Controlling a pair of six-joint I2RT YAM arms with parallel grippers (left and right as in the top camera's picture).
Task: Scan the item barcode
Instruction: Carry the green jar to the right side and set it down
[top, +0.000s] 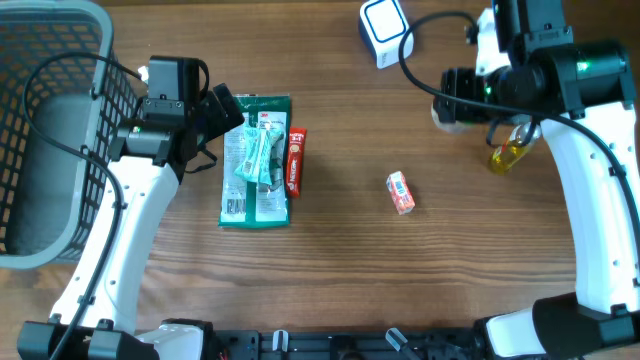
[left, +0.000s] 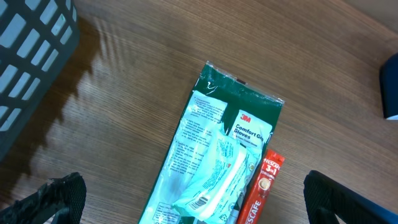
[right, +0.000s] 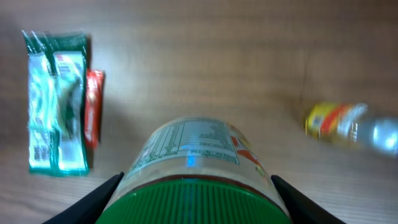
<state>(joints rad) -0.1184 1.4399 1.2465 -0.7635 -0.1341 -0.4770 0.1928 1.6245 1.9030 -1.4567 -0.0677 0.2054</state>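
My right gripper (top: 458, 100) (right: 196, 205) is shut on a clear jar (right: 193, 155) with a green ribbed lid (right: 199, 202), held on its side above the table. A nutrition label faces up, with a small blue light spot on it. No barcode shows on the jar. The white and blue scanner (top: 383, 30) stands at the back, a little left of the jar (top: 447, 110). My left gripper (top: 222, 115) (left: 199, 208) hangs wide open over a green glove pack (left: 217, 155), with nothing held.
A red Nescafe sachet (top: 296, 160) lies against the glove pack (top: 256, 160). A small red and white box (top: 400, 192) sits mid-table. A yellow bottle (top: 510, 150) (right: 348, 124) lies under the right arm. A grey wire basket (top: 50, 130) fills the left side.
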